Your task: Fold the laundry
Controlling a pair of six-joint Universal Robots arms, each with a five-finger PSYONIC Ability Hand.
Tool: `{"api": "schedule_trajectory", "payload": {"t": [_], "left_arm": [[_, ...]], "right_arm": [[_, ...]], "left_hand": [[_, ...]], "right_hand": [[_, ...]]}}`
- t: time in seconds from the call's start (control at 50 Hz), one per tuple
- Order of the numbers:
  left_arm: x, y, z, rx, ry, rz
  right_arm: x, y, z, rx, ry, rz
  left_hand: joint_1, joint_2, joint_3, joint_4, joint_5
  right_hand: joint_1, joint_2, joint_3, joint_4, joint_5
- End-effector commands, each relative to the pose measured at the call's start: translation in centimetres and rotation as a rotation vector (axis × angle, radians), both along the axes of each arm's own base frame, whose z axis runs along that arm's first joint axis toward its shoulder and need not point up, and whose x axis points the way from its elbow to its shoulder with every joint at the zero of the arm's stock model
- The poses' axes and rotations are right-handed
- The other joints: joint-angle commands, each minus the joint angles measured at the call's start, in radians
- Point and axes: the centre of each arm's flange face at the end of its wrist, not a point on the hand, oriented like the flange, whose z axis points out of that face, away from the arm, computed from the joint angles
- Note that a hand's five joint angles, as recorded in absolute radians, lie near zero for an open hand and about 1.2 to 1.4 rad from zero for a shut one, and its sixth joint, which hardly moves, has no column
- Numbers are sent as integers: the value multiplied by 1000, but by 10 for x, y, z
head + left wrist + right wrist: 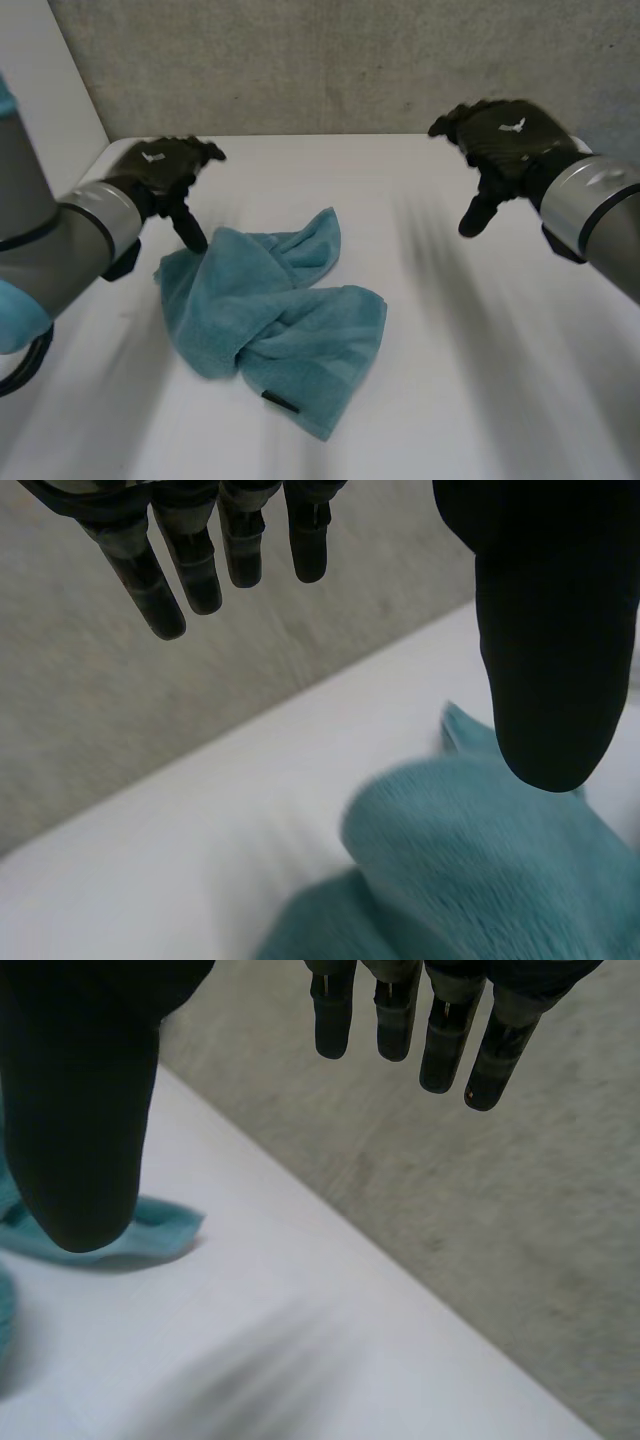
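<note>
A crumpled teal towel [275,305] lies in a heap on the white table [470,380], left of the middle, with a small dark label [281,402] at its near edge. My left hand [165,170] hovers over the towel's far left corner, open, its thumb pointing down close to the cloth. In the left wrist view the towel [470,870] lies under that thumb [550,650], with the straight fingers [190,560] apart from it. My right hand [500,140] hangs open above the table's far right, well away from the towel. A corner of the towel [160,1225] shows past the right thumb [80,1110].
A grey concrete wall [330,60] runs along the table's far edge. A white panel [40,90] stands at the far left. Bare tabletop spreads to the right of the towel and in front of it.
</note>
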Motion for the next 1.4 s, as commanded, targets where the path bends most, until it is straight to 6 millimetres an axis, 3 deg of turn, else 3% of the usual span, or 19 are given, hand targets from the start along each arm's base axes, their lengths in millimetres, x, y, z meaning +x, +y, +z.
{"api": "schedule_trajectory", "payload": {"t": [0.02,0.12,0.22,0.36,0.42,0.5,0.62,0.64,0.66,0.68,0.76,0.84,0.88,0.92,0.94,1.04,1.18,1.3,1.4], "left_arm": [[-6,-15,-45,75,-106,-65],[-7,-19,-66,95,-178,-88],[-7,-20,-75,110,-196,-99],[-11,-22,-74,81,-174,-126],[-12,-25,-66,37,-156,-119],[-14,-28,-44,-45,-125,-111],[-20,-33,-2,-193,-36,-96],[-22,-37,25,-266,40,-74],[-21,-38,35,-290,70,-63],[-21,-39,43,-305,98,-49],[-14,-36,85,-382,232,28],[-13,-18,105,-400,320,60],[-17,-1,100,-363,342,46],[-21,6,96,-341,348,31],[-31,30,80,-275,347,-18],[-49,75,28,-112,279,-111],[-60,112,-48,108,150,-173],[-55,122,-65,185,132,-164],[-51,133,-67,245,83,-178]], "right_arm": [[25,16,-32,140,11,76],[46,29,-61,310,-83,103],[71,27,-113,530,-231,66],[94,21,-150,521,-195,89],[98,12,-158,483,-166,81],[106,0,-156,418,-134,92],[114,-15,-111,244,-127,129],[114,-15,-110,244,-127,129],[115,-21,-80,159,-160,132],[109,-29,-25,13,-228,111],[71,-54,58,-252,-323,-20],[46,-62,98,-407,-345,-81],[45,-58,100,-414,-337,-76],[45,-54,91,-387,-308,-70],[45,-52,85,-371,-292,-68],[36,-36,49,-274,-134,-72],[18,-14,-40,-92,219,-48],[-13,-2,-91,0,512,-18],[-25,14,-101,46,648,33]], "left_hand": [[15,31,8,27,14],[135,151,128,147,134],[314,330,307,326,313],[945,961,938,957,944],[1171,1187,1164,1183,1170],[1171,1188,1165,1183,1171],[1171,1188,1165,1183,1171],[1171,1188,1165,1183,1171],[1171,1188,1165,1183,1171],[1171,1188,1165,1183,1171],[1171,1188,1165,1183,1171],[1171,1188,1165,1183,1171],[1171,1188,1165,1183,1171],[1171,1188,1165,1183,1171],[1171,1188,1165,1183,1171],[1171,1188,1165,1183,1171],[1048,1065,1042,1060,1048],[887,904,881,899,887],[465,481,458,477,465]], "right_hand": [[-18,-50,-42,-65,-66],[-18,-50,-42,-65,-66],[-18,-50,-42,-65,-66],[-18,-50,-42,-65,-66],[387,355,363,340,339],[1202,1170,1178,1155,1154],[1204,1172,1180,1157,1155],[1204,1172,1180,1157,1155],[1204,1172,1180,1157,1155],[1204,1172,1180,1157,1155],[1204,1172,1180,1157,1155],[1204,1172,1180,1157,1155],[1204,1172,1180,1157,1155],[1204,1172,1180,1157,1155],[1204,1172,1180,1157,1155],[1204,1172,1180,1157,1155],[1204,1172,1180,1157,1155],[1204,1172,1180,1157,1155],[1204,1172,1180,1157,1155]]}}
